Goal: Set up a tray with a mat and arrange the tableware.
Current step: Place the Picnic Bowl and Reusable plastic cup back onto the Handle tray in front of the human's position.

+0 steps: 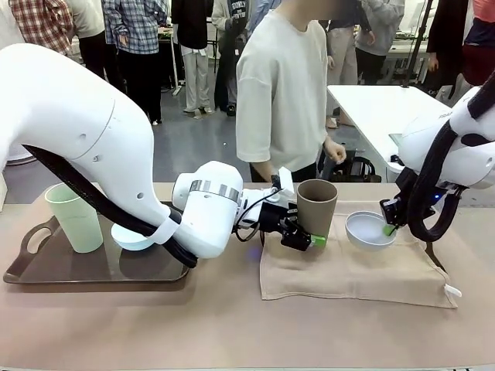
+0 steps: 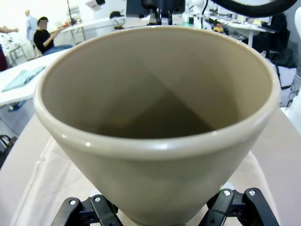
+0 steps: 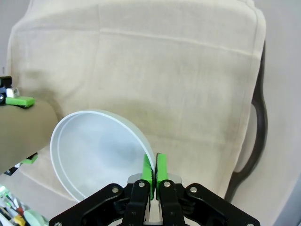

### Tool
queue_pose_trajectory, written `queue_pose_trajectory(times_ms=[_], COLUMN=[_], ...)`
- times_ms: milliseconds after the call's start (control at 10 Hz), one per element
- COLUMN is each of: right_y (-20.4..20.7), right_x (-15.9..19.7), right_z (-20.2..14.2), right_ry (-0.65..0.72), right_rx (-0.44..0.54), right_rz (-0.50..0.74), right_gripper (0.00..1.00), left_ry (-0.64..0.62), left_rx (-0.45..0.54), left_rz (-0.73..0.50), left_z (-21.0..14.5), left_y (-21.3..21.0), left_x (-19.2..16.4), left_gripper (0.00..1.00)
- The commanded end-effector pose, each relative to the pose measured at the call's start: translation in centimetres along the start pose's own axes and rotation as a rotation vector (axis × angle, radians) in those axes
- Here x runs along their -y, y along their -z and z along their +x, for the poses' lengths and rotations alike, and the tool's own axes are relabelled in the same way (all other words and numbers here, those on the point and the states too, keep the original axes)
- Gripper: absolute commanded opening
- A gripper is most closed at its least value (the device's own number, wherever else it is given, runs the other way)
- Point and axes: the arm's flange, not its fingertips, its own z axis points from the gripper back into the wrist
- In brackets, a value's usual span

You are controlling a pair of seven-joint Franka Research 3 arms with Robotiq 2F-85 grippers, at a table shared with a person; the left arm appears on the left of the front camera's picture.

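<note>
The brown cup [image 1: 316, 207] is held just above the cloth mat [image 1: 356, 274] with the left claw [image 1: 311, 234] hugging its bottom, the white bowl [image 1: 369, 229] beside it has its rim pinched tight by the right claw [image 1: 389, 229], and the green cup [image 1: 75, 218] and blue bowl [image 1: 130, 238] sit on the dark tray [image 1: 46, 267].

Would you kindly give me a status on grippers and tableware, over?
Left gripper shut on brown tumbler, upright over mat. Right gripper pinching white bowl rim. Green tumbler, blue bowl on left tray. Nothing blocking.

The table [image 1: 232, 332] bears a brown tray [image 1: 85, 267] and a mat-draped tray [image 3: 257, 120].
</note>
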Motion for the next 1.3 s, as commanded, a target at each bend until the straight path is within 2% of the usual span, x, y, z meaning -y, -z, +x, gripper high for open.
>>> queue_pose_trajectory(times_ms=[0,600,700,800,900,1000,1200], right_y=[1.5,3.4,3.3,3.3,3.0,2.6,1.5], right_x=[0.4,1.1,1.2,1.3,1.2,1.2,1.5], right_z=[0.7,1.2,1.3,1.2,1.1,0.8,0.3], right_ry=[-0.034,-0.045,-0.051,-0.058,-0.06,-0.054,-0.048], right_rx=[0.04,0.019,0.017,0.015,0.02,0.022,0.022], right_rz=[0.022,0.034,0.036,0.034,0.028,0.01,-0.003], right_gripper=[0.04,0.04,0.26,0.58,0.86,1.0,1.0], left_ry=[0.064,0.061,0.056,0.053,0.046,0.035,-0.019], left_rx=[0.0,-0.013,-0.017,-0.014,-0.015,-0.028,-0.071], left_rz=[0.013,-0.007,-0.013,-0.017,-0.021,-0.025,-0.033], left_z=[-0.2,-1.0,-1.2,-1.2,-1.1,-1.0,-1.0], left_y=[1.1,2.1,2.0,2.2,2.1,2.0,1.1], left_x=[-0.9,-1.7,-1.8,-1.8,-1.8,-1.5,-1.6], left_gripper=[0.81,0.81,1.0,1.0,1.0,1.0,1.0])
